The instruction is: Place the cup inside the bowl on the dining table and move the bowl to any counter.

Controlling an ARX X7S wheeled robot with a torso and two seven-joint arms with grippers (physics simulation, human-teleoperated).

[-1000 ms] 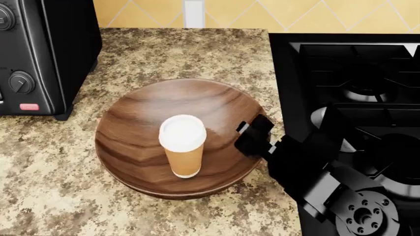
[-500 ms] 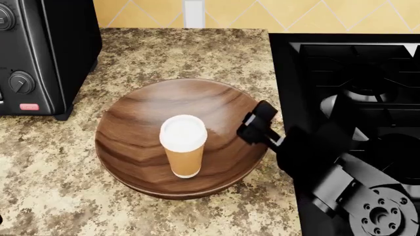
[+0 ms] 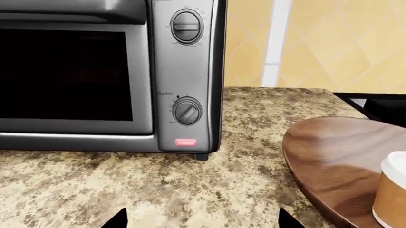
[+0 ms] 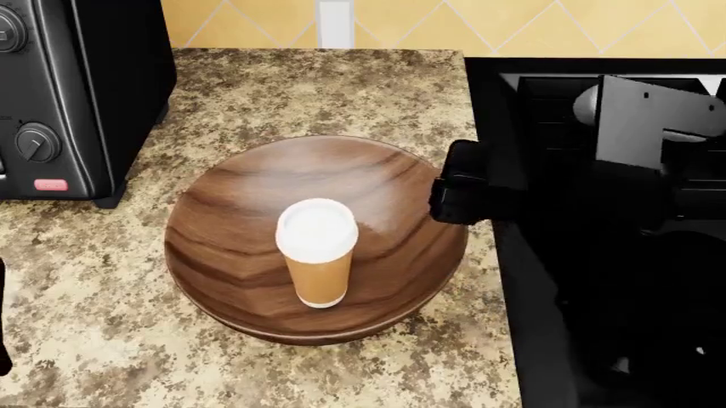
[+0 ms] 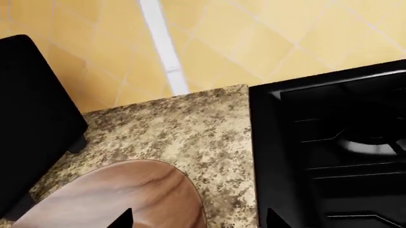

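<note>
Sitting flat on the brown-speckled granite bench [image 4: 340,93], between the black toaster oven [image 4: 68,93] and the gas stove [image 4: 613,127]: the wooden bowl [image 4: 375,183], with the lidded paper cup [image 4: 316,251] standing upright inside it, a little toward the near side of the middle. Long axis of the cup running vertical, white lid up, narrow foot down on the wood; the bowl opening straight upward, round, with no preferred direction.

Hovering at the bowl's stove-side rim, apparently just clear of it: the right gripper [image 4: 456,194], jaws spread wide and holding nothing, as the two dark tips at the edge of the right wrist view suggest. Lying toward the oven from those jaws: bowl and cup.

Parked low near the bench's front, facing the oven door: the left gripper [image 3: 199,219], jaws also parted and empty, with the bowl off to one side.

Looking finished, judging by the layout.
</note>
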